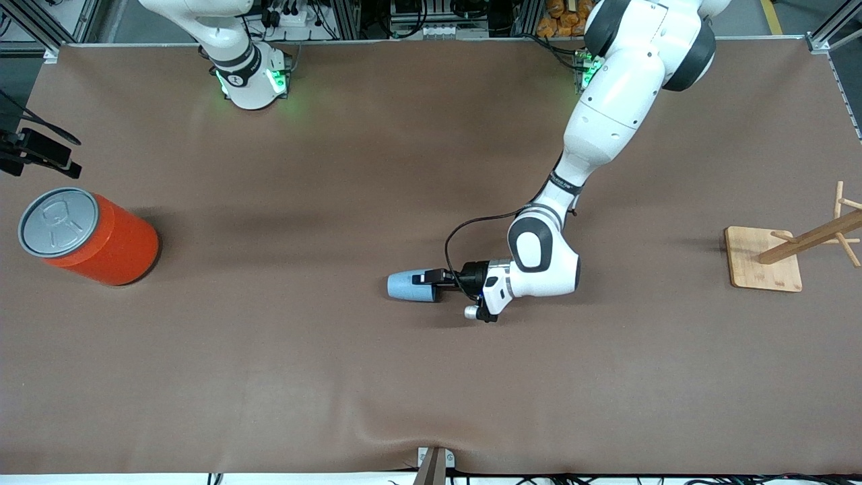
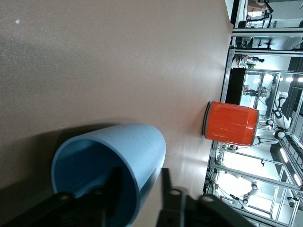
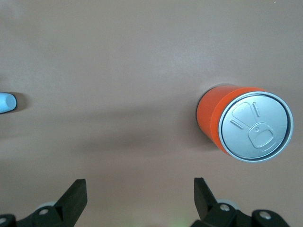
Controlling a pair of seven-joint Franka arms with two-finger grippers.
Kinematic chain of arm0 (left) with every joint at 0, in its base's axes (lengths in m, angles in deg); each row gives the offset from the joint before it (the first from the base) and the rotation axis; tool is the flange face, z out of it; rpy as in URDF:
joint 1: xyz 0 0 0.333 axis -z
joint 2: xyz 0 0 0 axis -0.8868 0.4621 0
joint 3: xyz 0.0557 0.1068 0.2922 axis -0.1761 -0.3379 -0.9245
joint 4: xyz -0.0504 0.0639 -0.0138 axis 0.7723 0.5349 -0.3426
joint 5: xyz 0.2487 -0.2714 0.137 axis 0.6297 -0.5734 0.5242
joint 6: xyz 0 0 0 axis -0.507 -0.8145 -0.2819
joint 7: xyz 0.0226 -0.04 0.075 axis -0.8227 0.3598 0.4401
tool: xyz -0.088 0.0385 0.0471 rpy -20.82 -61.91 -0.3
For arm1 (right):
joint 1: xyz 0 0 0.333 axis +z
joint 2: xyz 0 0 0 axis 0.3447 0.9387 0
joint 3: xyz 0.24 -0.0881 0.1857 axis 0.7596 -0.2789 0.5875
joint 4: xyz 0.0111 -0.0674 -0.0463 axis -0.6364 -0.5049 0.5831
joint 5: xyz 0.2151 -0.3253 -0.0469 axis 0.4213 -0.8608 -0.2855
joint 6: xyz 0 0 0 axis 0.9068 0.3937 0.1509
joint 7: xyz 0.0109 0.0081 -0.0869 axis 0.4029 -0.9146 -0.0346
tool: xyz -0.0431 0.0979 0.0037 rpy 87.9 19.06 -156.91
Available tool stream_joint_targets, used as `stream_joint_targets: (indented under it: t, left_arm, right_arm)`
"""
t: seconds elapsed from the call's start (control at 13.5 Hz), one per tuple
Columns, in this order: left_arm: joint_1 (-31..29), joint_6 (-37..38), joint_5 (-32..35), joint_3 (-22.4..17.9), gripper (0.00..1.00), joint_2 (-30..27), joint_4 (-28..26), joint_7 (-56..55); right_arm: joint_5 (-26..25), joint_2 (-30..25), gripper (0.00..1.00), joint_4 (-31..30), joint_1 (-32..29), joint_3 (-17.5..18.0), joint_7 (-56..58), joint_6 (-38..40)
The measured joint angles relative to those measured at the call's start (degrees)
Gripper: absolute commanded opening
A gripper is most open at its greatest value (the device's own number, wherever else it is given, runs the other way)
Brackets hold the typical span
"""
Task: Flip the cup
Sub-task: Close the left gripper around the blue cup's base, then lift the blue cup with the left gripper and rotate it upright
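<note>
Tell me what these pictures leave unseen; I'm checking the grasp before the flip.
- Front view: the cup lies on its side; its open end is covered by the left gripper.
- Left wrist view: one finger sits inside the cup's mouth and one outside; the bottom edge cuts off the rim, so pad contact can't be judged.
- Right wrist view: only an end of the cup shows at the edge; the right gripper hangs open near the orange can.

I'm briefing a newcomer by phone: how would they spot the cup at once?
On the brown table, look near the middle, at the left end effector with one finger inside the cup's mouth. The cup lies on its side there: small, light blue, handleless, far smaller than the orange can at the right arm's end.
</note>
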Motion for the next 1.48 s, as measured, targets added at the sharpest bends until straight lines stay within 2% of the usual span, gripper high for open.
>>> stream_joint_targets:
  t: [0.22,0.67,0.96,1.11,1.33,1.48]
  left_arm:
    - [-0.04,0.09,-0.67,0.05,0.00,-0.02,1.23,0.02]
    - [-0.85,0.24,-0.94,-0.03,0.00,-0.71,2.30,-0.24]
    - [-1.70,1.74,-0.68,0.19,0.00,-6.22,3.12,-7.82]
    - [-1.87,1.76,6.67,0.01,0.00,-10.03,3.19,-15.08]
    - [-3.49,2.17,25.90,-0.34,0.00,-15.86,3.18,-28.06]
    - [-6.56,7.05,37.74,-0.50,0.00,-19.69,2.97,-32.24]
  right_arm:
    - [0.00,0.00,1.00,0.00,0.00,0.00,0.00,-0.03]
    - [0.04,0.00,1.00,0.00,0.00,0.02,-0.02,-0.13]
    - [0.04,0.00,1.00,0.00,-0.14,-0.23,-0.05,-0.16]
    - [0.04,0.00,1.00,0.01,-0.41,-0.34,-0.05,-0.11]
    - [0.04,0.00,1.00,0.01,-0.70,-0.38,-0.05,-0.11]
    - [0.04,0.00,1.00,0.01,-0.70,-0.37,-0.05,-0.10]
